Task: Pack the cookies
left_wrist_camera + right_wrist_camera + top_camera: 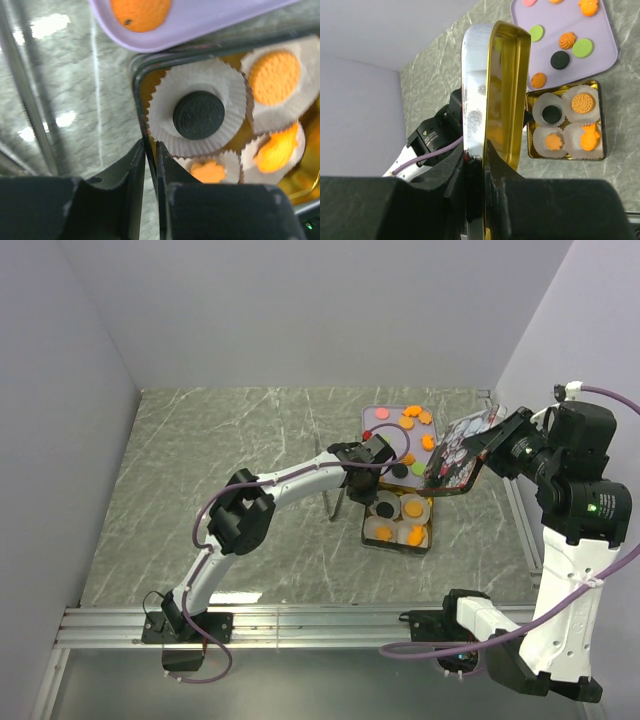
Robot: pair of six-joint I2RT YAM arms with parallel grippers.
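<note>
Left tool [151, 167] clamps the tin [135, 95] wall; right tool [475, 165] clamps the upright lid [504, 85], which hides part of the tray [605, 30] from above. Four cookies [198, 114] lie in the tin's paper cups [165, 102], more on the tray.

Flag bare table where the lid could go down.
Open table left of the left arm, to the wall; a strip between tin and the near rail. Crowded: tray, tin, lid and left gripper bunch together at right.
</note>
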